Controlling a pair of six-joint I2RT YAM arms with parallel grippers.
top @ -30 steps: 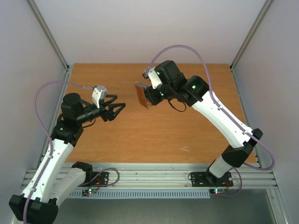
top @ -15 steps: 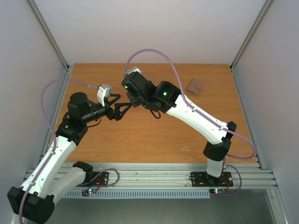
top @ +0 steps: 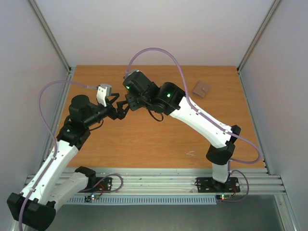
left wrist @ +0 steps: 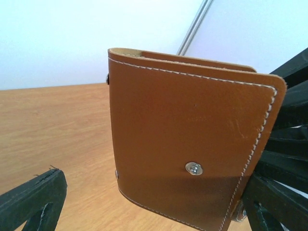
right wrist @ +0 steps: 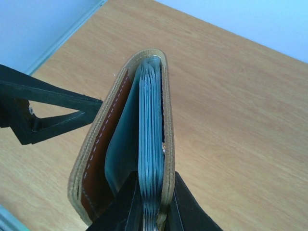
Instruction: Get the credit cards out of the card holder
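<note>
The card holder [left wrist: 192, 134] is a tan leather folding case with white stitching along its edges, rounded corners and a metal snap stud on the outer face. It is held above the worktop [top: 144, 139], left of centre and toward the far side, between the two hands.

In the right wrist view it stands edge-on, with the rounded fold pointing away from the right hand. The left cover splays outward. A stack of thin pale blue-green leaves [right wrist: 150, 144] lies against the right cover; whether these are cards or sleeves cannot be told.

The right hand [right wrist: 153, 211] is clamped on the case at the end opposite the fold, one finger on the right cover and the other inside against the leaves.

The left hand [top: 122, 107] has its fingers spread wide apart, with the case between them. One fingertip [right wrist: 91, 103] is just beside the splayed cover; contact cannot be told.

Bare worktop shows around and below both hands. A small brown wallet-like item [top: 201, 88] lies near the far right corner, well apart.
</note>
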